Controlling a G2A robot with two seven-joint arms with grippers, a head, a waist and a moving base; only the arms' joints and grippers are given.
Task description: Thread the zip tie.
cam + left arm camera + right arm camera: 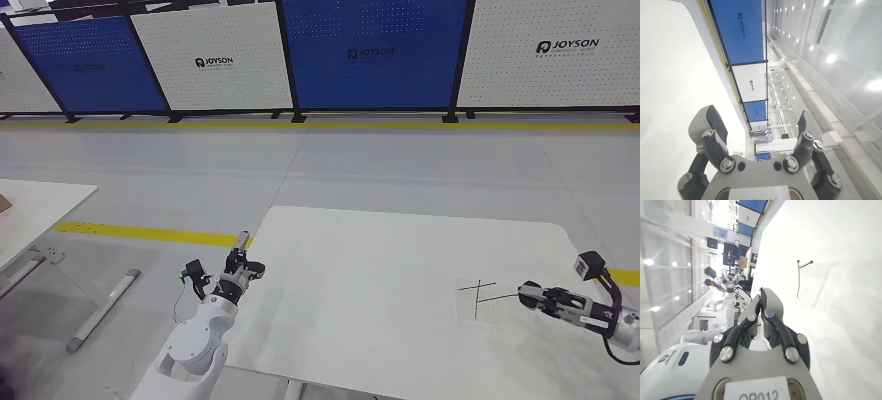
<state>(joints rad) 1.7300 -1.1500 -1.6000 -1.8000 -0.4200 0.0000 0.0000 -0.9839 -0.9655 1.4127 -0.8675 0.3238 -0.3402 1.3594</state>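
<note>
The right gripper (761,292) is pinching the thin black zip tie (798,279). The left gripper (759,113) gapes wide.

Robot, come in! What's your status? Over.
Left gripper open, empty. Right gripper shut on a zip tie. Two others lie straight on table, unthreaded.

A white table (400,260) with rounded corners stands on a pale grey floor (330,165). To its left is the corner of a second white table (40,205). A yellow floor line (150,235) runs between them. Blue pegboard panels (375,50) and white pegboard panels (215,55) line the far side.
</note>
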